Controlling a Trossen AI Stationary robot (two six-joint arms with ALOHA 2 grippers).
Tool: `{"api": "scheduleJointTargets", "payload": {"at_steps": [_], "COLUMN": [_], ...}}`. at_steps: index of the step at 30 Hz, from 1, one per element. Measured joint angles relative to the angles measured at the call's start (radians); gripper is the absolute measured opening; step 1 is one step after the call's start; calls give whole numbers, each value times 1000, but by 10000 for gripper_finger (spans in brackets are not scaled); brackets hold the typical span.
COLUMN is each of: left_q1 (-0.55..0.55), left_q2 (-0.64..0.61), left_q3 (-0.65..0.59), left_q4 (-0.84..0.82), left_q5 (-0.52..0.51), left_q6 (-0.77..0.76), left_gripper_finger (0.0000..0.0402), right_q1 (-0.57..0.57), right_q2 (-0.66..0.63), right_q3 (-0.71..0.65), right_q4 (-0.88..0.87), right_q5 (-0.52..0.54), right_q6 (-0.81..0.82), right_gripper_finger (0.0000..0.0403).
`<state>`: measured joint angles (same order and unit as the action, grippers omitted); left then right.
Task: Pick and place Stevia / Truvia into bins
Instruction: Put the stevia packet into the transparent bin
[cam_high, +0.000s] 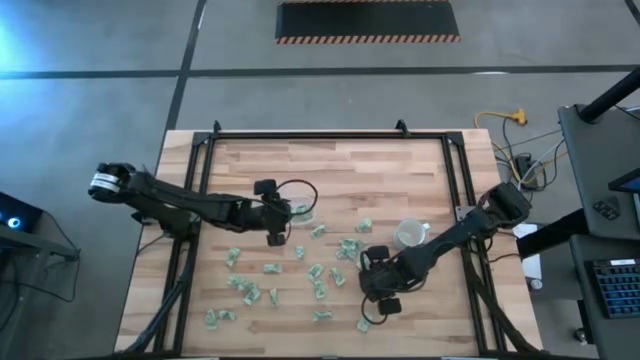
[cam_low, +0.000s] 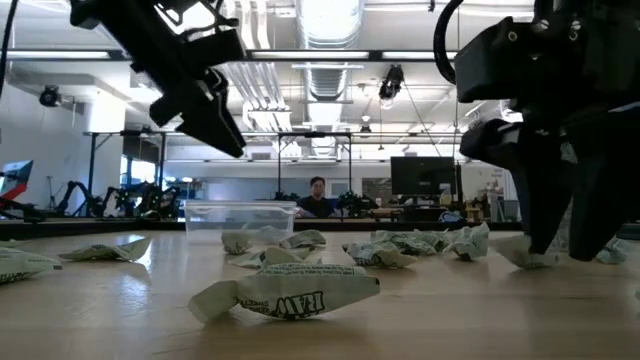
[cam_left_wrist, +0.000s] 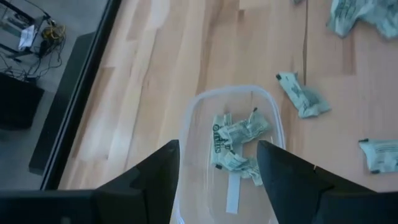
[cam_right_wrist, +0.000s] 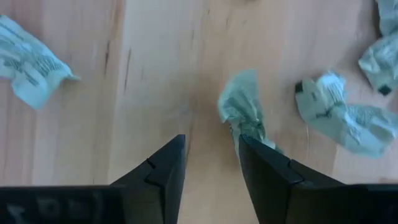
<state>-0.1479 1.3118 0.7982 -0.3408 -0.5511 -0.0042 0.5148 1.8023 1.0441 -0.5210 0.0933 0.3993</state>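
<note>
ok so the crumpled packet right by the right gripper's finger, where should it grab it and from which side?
Across its raised, twisted middle, coming straight down from above. The packet lies crumpled on the wood table with its ridge standing up beside one finger. The open right gripper sits off to one side, so it probably needs shifting to straddle the ridge before closing.

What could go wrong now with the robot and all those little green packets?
1. The right end effector is open, low over the table, with a crumpled packet against one finger rather than centred. Closing now might pinch only an edge or push it away.
2. The left end effector hangs open above the clear tub, which holds a few packets. Dropping lower, it might bump the light tub and slide it.
</note>
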Motion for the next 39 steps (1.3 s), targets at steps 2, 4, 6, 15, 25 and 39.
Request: {"api": "scheduleJointTargets", "payload": {"at_steps": [2,4,6,15,25,39], "left_q1": [-2,-8,-15,-44,-59,-106], "left_q2": [-17,-34,-44,-50,-50,-52], "left_q3": [0,-2,-2,-3,-14,-1], "left_q4": [1,-12,-11,-30,-66,-64], "left_q5": [-1,3,10,25,28,29], "left_q6": [-17,-34,-42,-53,-120,-122], "left_gripper_finger": [198,198,198,199,199,199], "right_q1": [0,0,0,9,8,-11], "right_q2": [0,0,0,-16,-13,-13], "right_q3": [-13,-20,-21,16,-36,-72], "right_q4": [30,35,34,-5,53,67], "right_q5": [12,23,42,155,172,172], "right_q6": [-4,-5,-2,-30,-44,-56], "right_gripper_finger": [138,135,132,126,123,38]}}
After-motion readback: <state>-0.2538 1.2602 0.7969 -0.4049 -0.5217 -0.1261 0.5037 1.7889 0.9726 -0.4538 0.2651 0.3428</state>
